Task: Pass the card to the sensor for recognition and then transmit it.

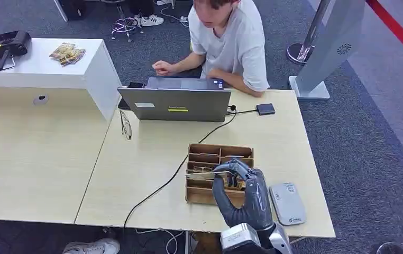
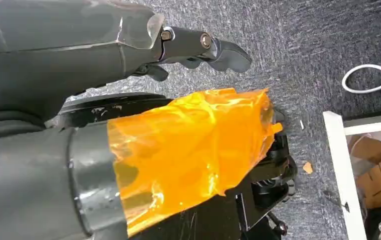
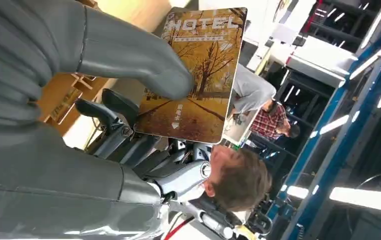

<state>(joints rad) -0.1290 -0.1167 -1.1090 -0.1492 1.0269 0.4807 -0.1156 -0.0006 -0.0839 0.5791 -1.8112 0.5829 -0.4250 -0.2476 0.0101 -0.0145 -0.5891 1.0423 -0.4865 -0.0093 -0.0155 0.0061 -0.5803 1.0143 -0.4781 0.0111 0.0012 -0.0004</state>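
Pinching one hotel card (image 3: 198,75) in right hand (image 1: 241,193), above one wooden organizer (image 1: 204,159), left hand (image 2: 198,47) state unclear.

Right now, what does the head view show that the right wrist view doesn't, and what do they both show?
Head view alone: the grey laptop, the black cable and the grey card reader beside the box.

Right wrist view alone: the card's printed face, reading HOTEL over an autumn road, plus ceiling lights and blue racks behind.

Both: part of the pale table, the wooden box with its compartments, the right hand holding the card under its thumb, and the person at the laptop.
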